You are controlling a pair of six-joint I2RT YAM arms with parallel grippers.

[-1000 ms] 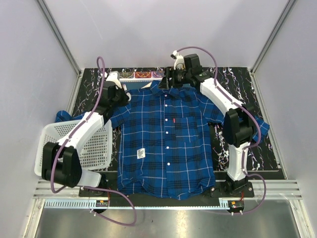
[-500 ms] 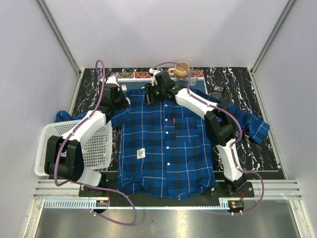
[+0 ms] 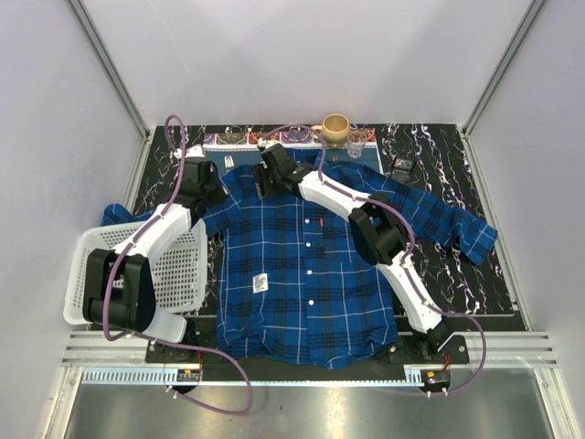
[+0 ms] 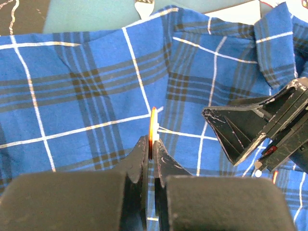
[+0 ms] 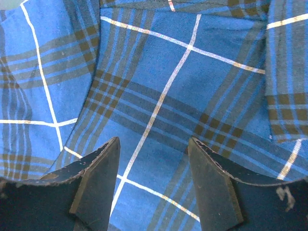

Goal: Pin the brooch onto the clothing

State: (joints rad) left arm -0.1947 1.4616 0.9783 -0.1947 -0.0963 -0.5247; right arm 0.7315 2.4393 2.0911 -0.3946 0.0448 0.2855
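Note:
The blue and navy plaid shirt (image 3: 306,256) lies flat on the table, collar at the far side. My left gripper (image 4: 153,139) is shut on the brooch (image 4: 153,126), a thin orange disc seen edge-on between the fingertips, held just above the shirt's left shoulder area (image 4: 96,86). In the top view the left gripper (image 3: 208,187) is at the shirt's upper left. My right gripper (image 5: 153,144) is open and empty, jaws wide apart, close over the plaid cloth (image 5: 159,86) beside the collar (image 3: 279,165). Its fingers (image 4: 250,130) show in the left wrist view.
A white basket (image 3: 146,270) sits at the left under the left arm. A tan mug (image 3: 335,128) and a small glass (image 3: 356,142) stand at the back edge, with patterned mats (image 3: 239,139) beside them. A white paper tag (image 3: 260,283) lies on the shirt.
My right arm has swung left from the back edge, uncovering the mug, to the shirt's collar area near the left gripper. The left gripper shifted slightly toward the front left.

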